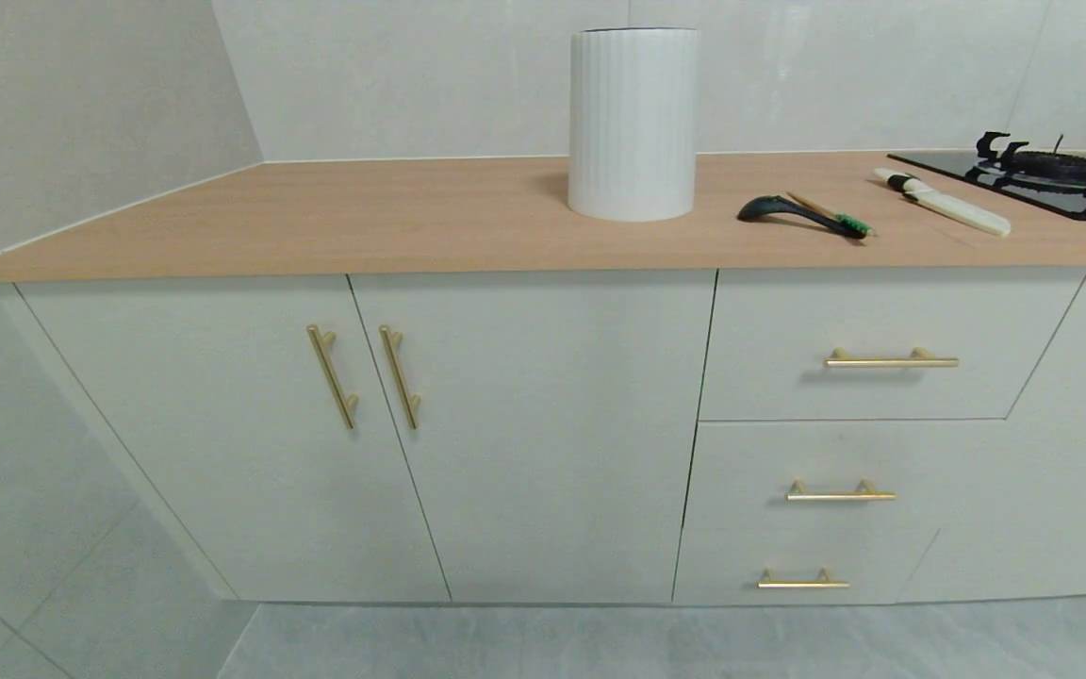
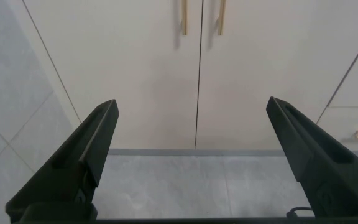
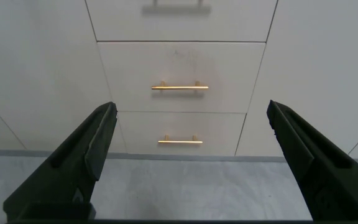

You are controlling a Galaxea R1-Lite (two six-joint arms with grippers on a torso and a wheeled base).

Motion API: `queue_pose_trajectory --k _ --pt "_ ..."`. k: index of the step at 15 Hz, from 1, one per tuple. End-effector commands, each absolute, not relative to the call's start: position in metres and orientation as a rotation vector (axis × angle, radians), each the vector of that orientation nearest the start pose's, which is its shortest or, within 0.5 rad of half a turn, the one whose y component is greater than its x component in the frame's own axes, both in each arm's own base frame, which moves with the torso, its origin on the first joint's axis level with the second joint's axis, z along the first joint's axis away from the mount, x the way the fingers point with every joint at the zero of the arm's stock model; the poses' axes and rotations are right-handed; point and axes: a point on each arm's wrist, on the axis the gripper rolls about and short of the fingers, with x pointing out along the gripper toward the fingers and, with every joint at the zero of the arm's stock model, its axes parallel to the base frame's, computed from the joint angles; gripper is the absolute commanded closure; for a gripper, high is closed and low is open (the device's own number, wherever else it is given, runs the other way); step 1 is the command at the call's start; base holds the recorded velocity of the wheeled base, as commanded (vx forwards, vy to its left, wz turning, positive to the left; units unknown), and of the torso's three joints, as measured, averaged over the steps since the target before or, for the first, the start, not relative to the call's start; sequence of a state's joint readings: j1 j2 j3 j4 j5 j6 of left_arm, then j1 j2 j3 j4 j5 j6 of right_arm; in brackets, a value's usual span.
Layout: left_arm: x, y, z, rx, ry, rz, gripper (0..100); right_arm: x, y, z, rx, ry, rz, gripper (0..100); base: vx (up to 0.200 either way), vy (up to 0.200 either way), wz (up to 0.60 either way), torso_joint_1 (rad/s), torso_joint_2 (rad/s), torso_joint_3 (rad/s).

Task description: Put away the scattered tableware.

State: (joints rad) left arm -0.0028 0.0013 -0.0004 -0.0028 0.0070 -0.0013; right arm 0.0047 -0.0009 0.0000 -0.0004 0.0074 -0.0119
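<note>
On the wooden countertop (image 1: 364, 222) stands a tall white ribbed container (image 1: 633, 123). To its right lie a black ladle-like utensil (image 1: 788, 212), a wooden stick with a green end (image 1: 830, 215) crossing it, and a white knife with a black band (image 1: 944, 201). My left gripper (image 2: 191, 109) hangs low in front of the double cabinet doors (image 2: 197, 68), open and empty. My right gripper (image 3: 191, 112) hangs low facing the drawers (image 3: 179, 74), open and empty too.
A black stove burner (image 1: 1052, 170) on a glass hob sits at the counter's far right. Below are two cabinet doors with gold handles (image 1: 364, 375) and three drawers with gold handles (image 1: 890, 359). Grey tiled floor (image 1: 600, 641) lies in front; a wall closes the left side.
</note>
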Motion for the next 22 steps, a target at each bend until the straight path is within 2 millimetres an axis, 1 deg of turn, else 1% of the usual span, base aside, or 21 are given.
queue_pose_trajectory --k 1,2,3,4,5,6,7,9,10,12,14,15,16,17,18,22 --pt "-0.023 0.000 0.076 -0.002 -0.002 0.005 0 -0.028 0.000 0.097 0.012 -0.078 0.023 0 0.000 0.000 0.00 0.000 0.00 0.000" --pt "-0.023 0.000 0.076 -0.002 0.000 0.005 0 -0.035 0.000 0.138 0.108 -0.155 0.039 0 0.000 0.000 0.00 0.000 0.00 0.000" --pt "-0.023 0.000 0.076 -0.002 -0.002 0.005 0 -0.024 0.000 0.172 0.179 -0.097 0.058 0 0.000 0.000 0.00 0.000 0.00 0.000" --pt "-0.023 0.000 0.076 -0.002 0.000 0.005 0 -0.005 0.000 0.183 0.166 0.000 0.062 0 0.000 0.000 0.00 0.000 0.00 0.000" --pt "-0.023 0.000 0.076 -0.002 0.000 0.005 0 0.016 0.001 0.187 0.137 0.103 0.065 0 0.000 0.000 0.00 0.000 0.00 0.000" --pt "-0.023 0.000 0.076 -0.002 0.000 0.005 0 0.024 0.002 0.189 0.122 0.136 0.062 0 0.000 0.000 0.00 0.000 0.00 0.000" --pt "-0.023 0.000 0.076 -0.002 0.000 0.005 0 0.056 0.003 0.185 0.092 0.301 0.051 0 0.000 0.000 0.00 0.000 0.00 0.000" --pt "-0.023 0.000 0.076 -0.002 -0.002 0.005 0 0.104 0.006 0.178 0.078 0.497 0.051 0 0.000 0.000 0.00 0.000 0.00 0.000" --pt "-0.023 0.000 0.076 -0.002 -0.002 0.005 0 0.114 0.006 0.176 0.070 0.535 0.053 0 0.000 0.000 0.00 0.000 0.00 0.000" --pt "-0.023 0.000 0.076 -0.002 0.000 0.005 0 0.168 0.010 0.162 0.071 0.656 0.099 0 0.000 0.000 0.00 0.000 0.00 0.000" --pt "-0.023 0.000 0.076 -0.002 -0.002 0.005 0 0.205 0.012 0.139 0.070 0.707 0.111 0 0.000 0.000 0.00 0.000 0.00 0.000" --pt "-0.023 0.000 0.076 -0.002 0.000 0.005 0 0.219 0.013 0.130 0.061 0.705 0.113 0 0.000 0.000 0.00 0.000 0.00 0.000" --pt "-0.023 0.000 0.076 -0.002 -0.002 0.005 0 0.229 0.014 0.124 0.045 0.694 0.119 0 0.000 0.000 0.00 0.000 0.00 0.000" --pt "-0.023 0.000 0.076 -0.002 0.000 0.005 0 0.247 0.014 0.110 0.026 0.686 0.124 0 0.000 0.000 0.00 0.000 0.00 0.000" --pt "-0.023 0.000 0.076 -0.002 -0.002 0.005 0 0.255 0.014 0.103 0.026 0.686 0.121 0 0.000 0.000 0.00 0.000 0.00 0.000" --pt "-0.023 0.000 0.076 -0.002 0.000 0.005 0 0.275 0.014 0.078 0.030 0.702 0.115 0 0.000 0.000 0.00 0.000 0.00 0.000"
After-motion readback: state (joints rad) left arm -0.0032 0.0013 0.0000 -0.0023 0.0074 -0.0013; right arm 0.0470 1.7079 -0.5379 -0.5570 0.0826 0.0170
